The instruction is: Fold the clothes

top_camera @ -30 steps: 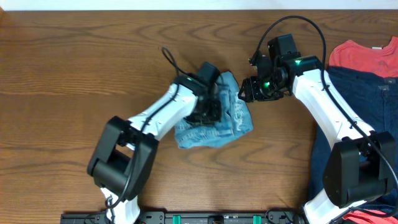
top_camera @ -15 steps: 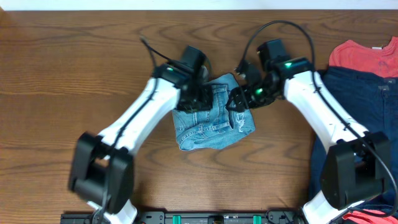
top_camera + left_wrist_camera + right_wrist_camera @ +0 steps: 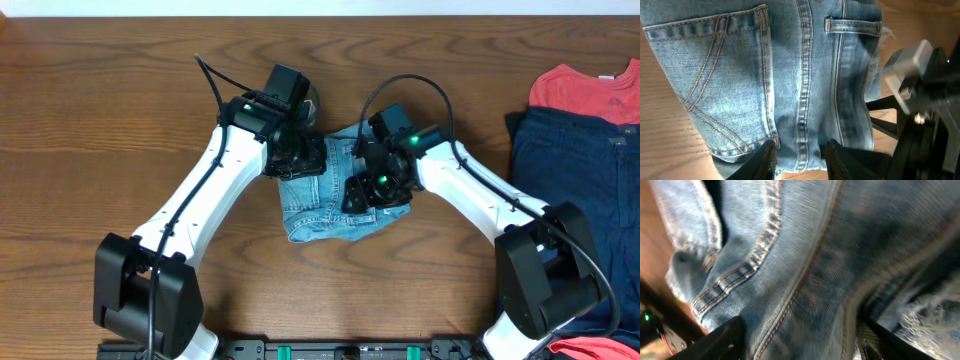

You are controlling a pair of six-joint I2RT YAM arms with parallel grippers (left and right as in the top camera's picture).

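Note:
The clothes are light blue jeans (image 3: 320, 215), folded into a small bundle at the table's middle. My left gripper (image 3: 303, 165) hovers above the bundle's upper left edge. In the left wrist view its jaws (image 3: 802, 161) are open and hover above the denim, beside a stitched back pocket (image 3: 725, 75). My right gripper (image 3: 366, 190) is pressed down on the bundle's right half. In the right wrist view it (image 3: 805, 340) is open, and a thick seamed fold of jeans (image 3: 815, 255) fills the gap between its fingers (image 3: 725, 337).
A red shirt (image 3: 585, 88) and a dark blue garment (image 3: 580, 170) lie at the table's right edge. The right arm (image 3: 925, 100) shows close by in the left wrist view. Bare wooden table (image 3: 100, 100) spreads to the left.
My left gripper has lifted from the middle of the jeans to above their upper left edge and opened. My right gripper has come in from the right onto the bundle.

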